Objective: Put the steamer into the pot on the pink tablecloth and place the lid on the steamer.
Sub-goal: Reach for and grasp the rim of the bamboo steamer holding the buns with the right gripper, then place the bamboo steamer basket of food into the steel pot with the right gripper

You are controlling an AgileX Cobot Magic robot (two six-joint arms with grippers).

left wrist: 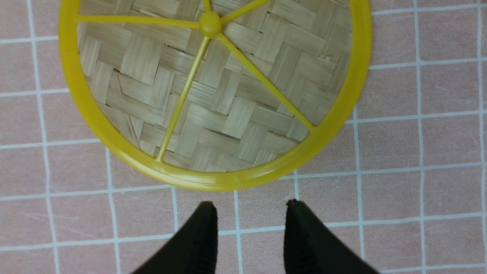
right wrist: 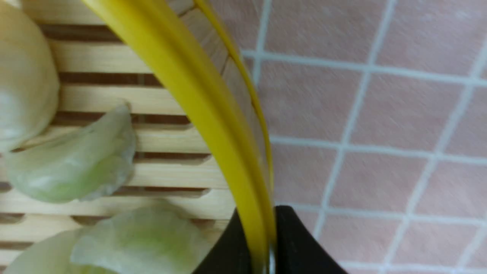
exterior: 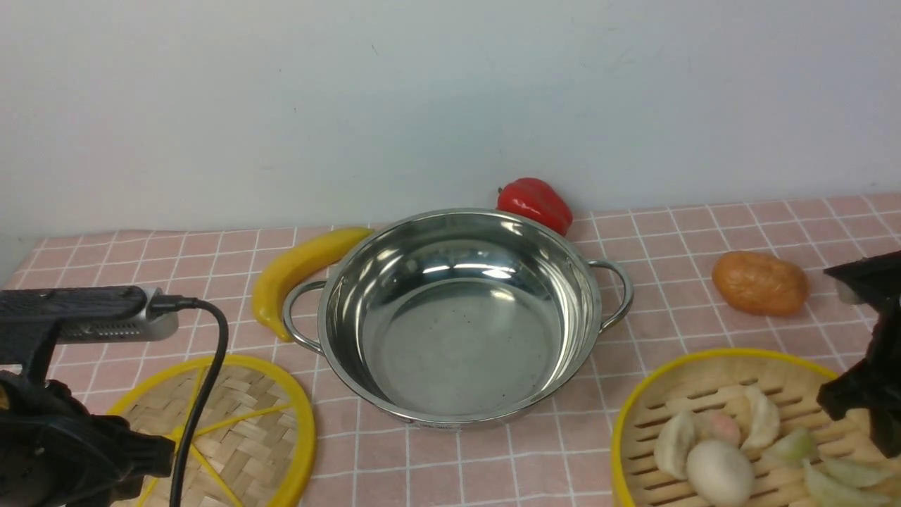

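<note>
The steamer [exterior: 732, 354] is at the front right of the pink tablecloth [exterior: 704, 232], outside the pot [exterior: 457, 317] and apart from it, nearer the camera and to the pot's right. Pale dumplings [exterior: 764, 419] and a round white bun [exterior: 719, 472] lie on its slatted floor. The right gripper [right wrist: 260, 243] has its fingers clamped on the steamer's yellow rim [right wrist: 198, 95], one finger inside the basket and one outside; green-tinged dumplings [right wrist: 76, 163] lie just beside the inner finger. The pot stands in the middle of the cloth with a loop handle on each side; a small mark low on its near wall is too small to read. The lid [exterior: 246, 415] lies flat on the cloth at the front left, close to the pot's left handle. The left gripper [left wrist: 251, 213] hangs over bare cloth just beside the lid's rim [left wrist: 228, 106], fingers apart and holding nothing. A black cable [exterior: 211, 352] loops across the lid in the front view. Behind the pot lie a yellow curved toy [exterior: 295, 271], a red pepper [exterior: 536, 203] and, further right, an orange-brown lump [exterior: 760, 283].
</note>
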